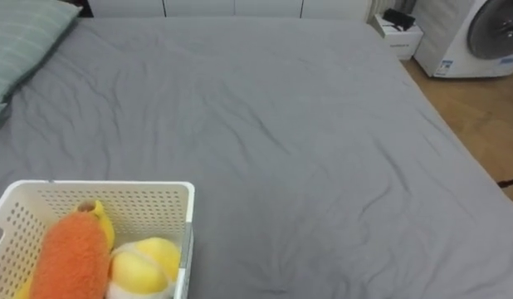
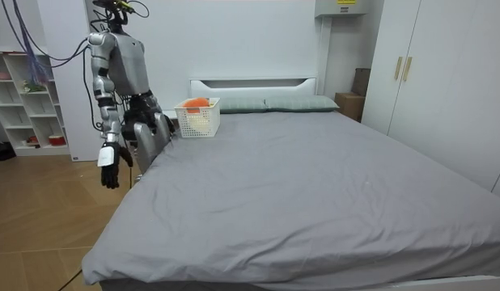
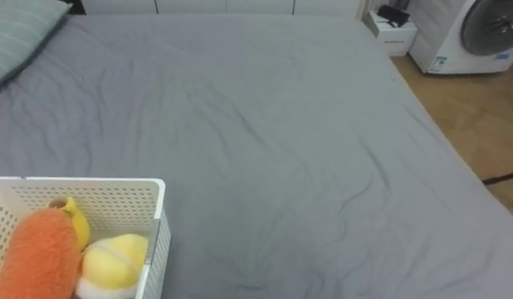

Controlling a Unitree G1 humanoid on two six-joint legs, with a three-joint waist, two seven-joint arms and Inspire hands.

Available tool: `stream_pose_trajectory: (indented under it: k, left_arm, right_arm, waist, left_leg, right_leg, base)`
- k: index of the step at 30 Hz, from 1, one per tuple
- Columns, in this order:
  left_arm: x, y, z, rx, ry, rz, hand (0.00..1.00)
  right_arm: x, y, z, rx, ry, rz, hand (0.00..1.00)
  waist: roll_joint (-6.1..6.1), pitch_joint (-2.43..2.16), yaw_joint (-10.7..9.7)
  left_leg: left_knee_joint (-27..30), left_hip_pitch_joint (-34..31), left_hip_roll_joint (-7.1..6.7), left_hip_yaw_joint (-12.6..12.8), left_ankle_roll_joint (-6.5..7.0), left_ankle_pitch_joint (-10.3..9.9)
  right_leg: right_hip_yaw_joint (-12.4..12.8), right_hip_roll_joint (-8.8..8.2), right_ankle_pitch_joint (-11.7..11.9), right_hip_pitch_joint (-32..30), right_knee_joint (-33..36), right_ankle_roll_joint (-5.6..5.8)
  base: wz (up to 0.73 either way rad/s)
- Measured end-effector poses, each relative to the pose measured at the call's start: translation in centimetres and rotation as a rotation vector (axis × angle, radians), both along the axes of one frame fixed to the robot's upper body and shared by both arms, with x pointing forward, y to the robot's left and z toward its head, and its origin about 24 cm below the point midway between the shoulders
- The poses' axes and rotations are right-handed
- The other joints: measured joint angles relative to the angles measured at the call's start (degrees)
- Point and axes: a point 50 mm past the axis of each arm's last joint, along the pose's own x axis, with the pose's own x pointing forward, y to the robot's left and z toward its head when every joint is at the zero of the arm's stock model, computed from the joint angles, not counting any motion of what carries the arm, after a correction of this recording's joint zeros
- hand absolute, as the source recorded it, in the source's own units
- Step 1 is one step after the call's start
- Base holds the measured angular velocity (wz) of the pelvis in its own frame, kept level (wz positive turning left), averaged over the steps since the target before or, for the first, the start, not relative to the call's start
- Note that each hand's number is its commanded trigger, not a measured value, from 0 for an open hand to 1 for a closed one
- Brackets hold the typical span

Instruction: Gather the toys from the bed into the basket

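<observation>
Our right hand (image 2: pixel 110 171) hangs loose and empty, since the plush toys (image 1: pixel 74 257) already sit in the basket (image 1: pixel 115 193) on the bed (image 1: pixel 281 149).

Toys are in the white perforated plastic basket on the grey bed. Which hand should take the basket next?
Probably left. The white perforated plastic basket sits at the robot's lower left in the eye views. The right hand hangs low in the room view, on the side away from it.
</observation>
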Motion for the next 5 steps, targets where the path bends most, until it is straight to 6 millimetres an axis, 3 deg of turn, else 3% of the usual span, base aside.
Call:
stream_pose_trajectory:
  k: [5]
  left_arm:
    - [0.0, -0.2, -0.1, -0.016, 0.005, -0.007, 0.0]
  right_arm:
    - [0.3, 1.6, -0.5, 0.094, -0.008, 0.009, 0.0]
  waist:
    - [0.27, 0.0, 0.27]
  left_leg:
    - [0.31, 0.07, 0.0, -0.13, -0.01, 0.0]
  right_leg:
    - [-0.43, 0.01, 0.0, 0.07, -0.04, -0.02]
  base:
    - [0.0]
